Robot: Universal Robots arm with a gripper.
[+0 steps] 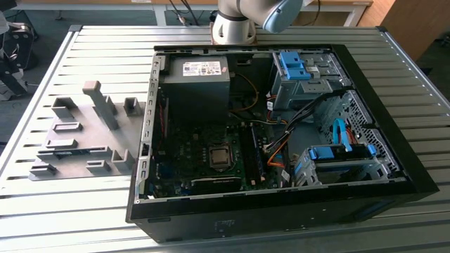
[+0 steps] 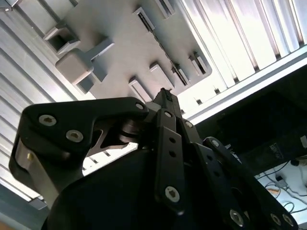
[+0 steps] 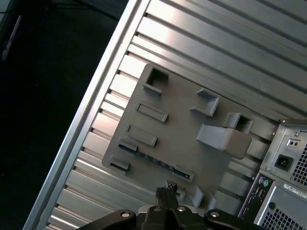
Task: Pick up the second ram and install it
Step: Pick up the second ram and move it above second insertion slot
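fingers (image 3: 167, 188) pinched together, holding nothing, over grey fixture (image 1: 86, 138); memory stick (image 1: 70, 153) sits in its slot, exterior view's left.

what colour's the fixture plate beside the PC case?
The fixture plate is plain grey; first wrist view shows it best.

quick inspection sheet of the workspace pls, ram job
surface: ribbed metal table, slats bare around the case
job's things: second ram stands on edge in a holder on the grey fixture plate; open computer case sits beside the plate
clutter: nothing seen
grippers: gripper shut, nothing seen in it, hanging above the plate near the ram
cables: orange and black leads inside the case
surroundings: arm base at the table's far edge; dark floor
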